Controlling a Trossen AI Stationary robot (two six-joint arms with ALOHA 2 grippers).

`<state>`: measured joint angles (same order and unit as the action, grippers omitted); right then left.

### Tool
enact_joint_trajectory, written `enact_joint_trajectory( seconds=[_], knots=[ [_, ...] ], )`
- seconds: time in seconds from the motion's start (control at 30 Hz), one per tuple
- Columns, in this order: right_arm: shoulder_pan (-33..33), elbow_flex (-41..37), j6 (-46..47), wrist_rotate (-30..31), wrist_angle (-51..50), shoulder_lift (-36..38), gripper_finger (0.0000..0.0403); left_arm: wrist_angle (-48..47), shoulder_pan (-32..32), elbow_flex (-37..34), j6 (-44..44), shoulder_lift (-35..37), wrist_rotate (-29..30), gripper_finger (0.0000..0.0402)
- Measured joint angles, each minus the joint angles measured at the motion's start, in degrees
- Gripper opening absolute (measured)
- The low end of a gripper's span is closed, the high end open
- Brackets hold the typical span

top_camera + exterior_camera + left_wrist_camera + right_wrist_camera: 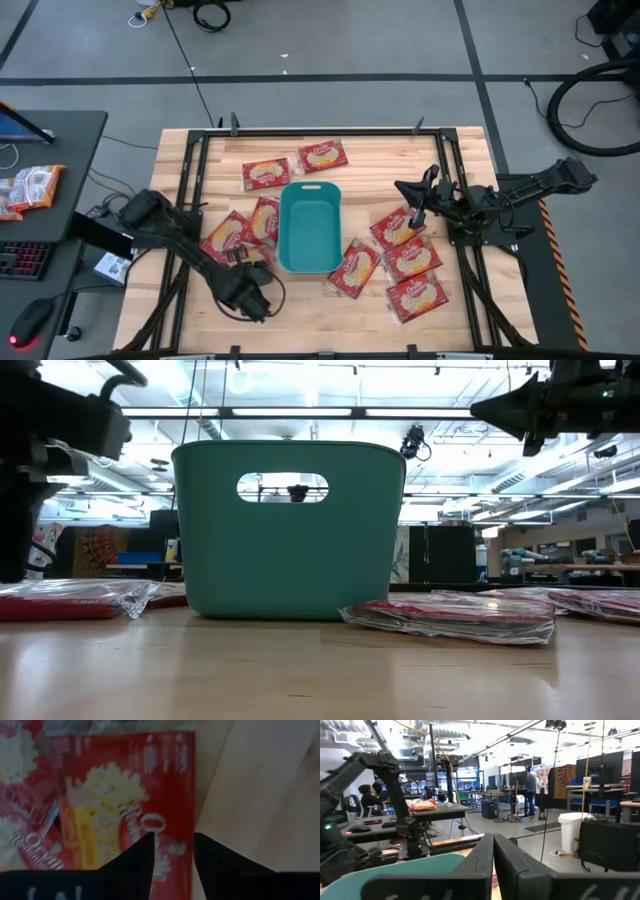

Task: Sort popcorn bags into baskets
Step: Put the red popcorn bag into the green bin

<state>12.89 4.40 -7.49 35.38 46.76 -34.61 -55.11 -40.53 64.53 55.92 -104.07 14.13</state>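
Observation:
The teal basket (310, 228) (290, 530) stands mid-table with several red popcorn bags lying flat around it: two beyond it (265, 173), three at its left (228, 235) and several at its right (412, 260). My left gripper (250, 266) (172, 851) points down, open, over a left-side bag (120, 800). One finger is over the bag's edge and the other over bare wood. No touch shows. My right gripper (415, 196) (493, 851) hangs shut and level above the right-side bags, holding nothing.
Black rails (190, 170) frame the wooden table top (300, 320). A dark desk (50, 180) at the left holds more packets and a keyboard. Bare wood lies along the near edge. In the low view, bags (455, 615) lie flat on both sides of the basket.

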Motion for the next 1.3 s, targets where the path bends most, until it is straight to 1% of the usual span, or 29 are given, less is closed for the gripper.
enact_joint_trajectory(
  seconds=[0.17,0.33,0.43,0.53,0.6,0.73,0.83,0.93,1.07,1.2,1.3],
  knots=[
    [-0.44,0.00,-0.03,-0.44,-0.13,0.00,0.0019,1.55,0.00,1.77,-1.47,-2.56,0.07,0.0182],
    [-0.44,0.00,-0.15,-0.48,-0.12,0.00,0.0019,1.12,-0.24,0.76,-1.46,-2.84,-0.17,0.0232],
    [-0.44,0.00,-0.11,-0.62,-0.11,0.00,0.0019,0.54,-0.56,0.13,-1.51,-2.82,-0.55,0.0245],
    [-0.44,0.00,-0.11,-0.74,-0.11,0.00,0.0019,0.29,-1.00,-0.60,-1.47,-2.75,-0.44,0.0243],
    [-0.44,0.00,-0.09,-0.85,-0.11,0.00,0.0019,0.22,-1.29,-0.97,-1.69,-2.67,-0.14,0.0236],
    [-0.44,0.00,-0.03,-0.92,-0.11,0.00,0.0019,-0.85,-1.84,-0.75,-2.58,-2.77,-0.93,0.0203],
    [-0.44,0.00,-0.02,-0.94,-0.09,0.00,0.0019,-2.87,-2.12,1.03,-2.54,-2.44,-2.25,0.0178],
    [-0.43,0.00,-0.01,-0.96,-0.07,0.00,0.0019,-5.06,-2.21,3.50,-1.40,-2.32,-2.32,0.0166],
    [-0.42,0.00,0.00,-0.96,-0.09,0.00,0.0019,-5.17,-2.81,4.76,0.47,-2.32,-2.82,0.0168],
    [-0.44,0.00,0.00,-0.96,-0.09,0.00,0.0019,-6.23,-3.72,4.43,4.33,-3.00,-2.96,0.0186],
    [-0.44,0.00,0.00,-0.96,-0.09,0.00,0.0019,-7.07,-4.11,4.35,5.01,-4.58,-3.35,0.0200]
  ],
)
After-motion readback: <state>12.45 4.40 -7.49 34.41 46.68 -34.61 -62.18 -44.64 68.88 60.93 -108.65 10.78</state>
